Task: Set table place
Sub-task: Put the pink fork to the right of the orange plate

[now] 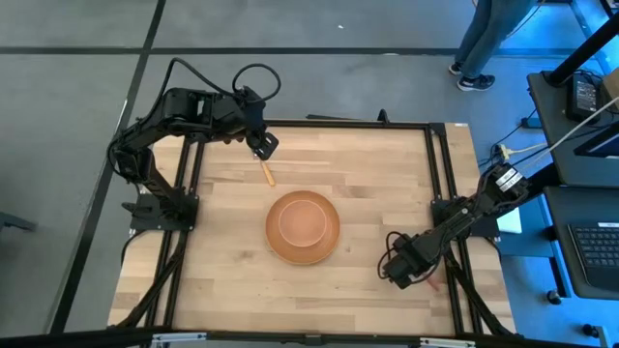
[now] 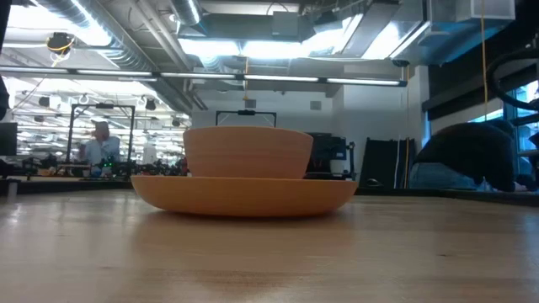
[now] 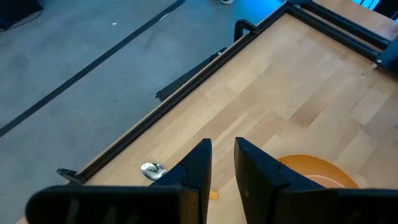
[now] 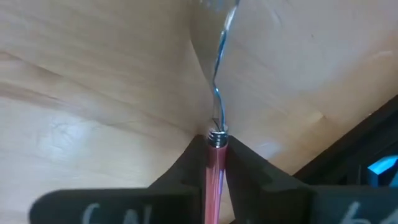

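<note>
Between right gripper (image 4: 216,163) fingers, red-handled fork (image 4: 216,158)

The table (image 1: 222,251) is a rectangular top of light wooden planks inside a black metal frame. Near its centre sits 1 wide orange round plate (image 1: 276,249), upright, with 1 smaller pale-orange bowl (image 1: 302,220) standing upright inside it. The wooden-handled spoon (image 1: 268,174) lies flat toward the back, a little left of centre, close to the plate. The red-handled metal fork (image 4: 216,158) lies near the right edge, its handle between 2 dark fingers.
</note>
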You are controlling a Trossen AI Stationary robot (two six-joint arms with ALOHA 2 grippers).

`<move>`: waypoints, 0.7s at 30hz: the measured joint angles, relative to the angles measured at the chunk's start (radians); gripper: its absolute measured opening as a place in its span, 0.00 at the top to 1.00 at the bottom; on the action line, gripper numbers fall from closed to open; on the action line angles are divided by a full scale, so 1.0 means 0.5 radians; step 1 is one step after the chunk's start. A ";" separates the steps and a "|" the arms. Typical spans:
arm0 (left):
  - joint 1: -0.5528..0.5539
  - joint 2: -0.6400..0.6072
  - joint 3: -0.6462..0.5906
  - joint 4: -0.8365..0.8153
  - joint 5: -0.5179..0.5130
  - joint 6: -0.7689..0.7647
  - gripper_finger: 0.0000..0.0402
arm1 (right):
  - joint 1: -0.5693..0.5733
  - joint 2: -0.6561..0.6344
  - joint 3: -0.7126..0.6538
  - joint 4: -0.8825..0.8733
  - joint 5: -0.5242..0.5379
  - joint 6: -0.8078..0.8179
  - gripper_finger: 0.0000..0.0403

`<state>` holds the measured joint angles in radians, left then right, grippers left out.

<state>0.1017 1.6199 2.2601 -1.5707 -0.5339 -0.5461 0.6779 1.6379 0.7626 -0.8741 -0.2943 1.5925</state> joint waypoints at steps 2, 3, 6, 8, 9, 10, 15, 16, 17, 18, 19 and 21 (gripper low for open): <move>0.000 0.000 0.000 0.001 -0.001 -0.001 0.84 | 0.002 0.001 -0.001 -0.008 0.034 0.000 0.90; 0.000 0.000 0.000 0.001 -0.001 -0.002 0.84 | 0.002 0.001 -0.001 -0.013 0.051 -0.001 0.90; 0.000 0.000 0.000 0.001 -0.001 -0.002 0.84 | 0.004 0.008 0.035 -0.110 0.132 -0.007 0.90; 0.000 0.000 0.000 0.000 -0.001 -0.002 0.84 | 0.001 0.012 0.081 -0.246 0.279 0.001 0.90; 0.000 -0.001 0.000 0.001 -0.001 -0.002 0.84 | -0.010 0.014 0.102 -0.327 0.353 0.003 0.90; 0.000 -0.001 0.000 0.001 -0.001 -0.002 0.84 | -0.024 0.014 0.133 -0.358 0.387 0.007 0.90; 0.000 -0.001 0.000 0.002 -0.001 -0.002 0.84 | -0.133 0.014 0.321 -0.378 0.526 0.001 0.90; 0.000 -0.001 0.000 0.002 -0.001 -0.002 0.84 | -0.160 0.013 0.365 -0.372 0.596 0.001 0.90; 0.000 -0.001 0.000 0.002 -0.001 -0.002 0.84 | -0.187 0.012 0.409 -0.363 0.665 -0.001 0.90; 0.001 -0.001 0.000 0.002 -0.002 -0.002 0.84 | -0.213 0.012 0.450 -0.388 0.739 0.000 0.90; 0.000 -0.001 0.000 0.001 -0.001 -0.002 0.84 | -0.240 0.011 0.482 -0.422 0.801 -0.002 0.90; 0.001 -0.001 0.000 0.002 -0.001 -0.002 0.84 | -0.300 0.011 0.528 -0.451 0.931 -0.007 0.90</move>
<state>0.1020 1.6196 2.2601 -1.5700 -0.5343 -0.5468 0.5278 1.6436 1.0264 -1.0996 0.1712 1.5888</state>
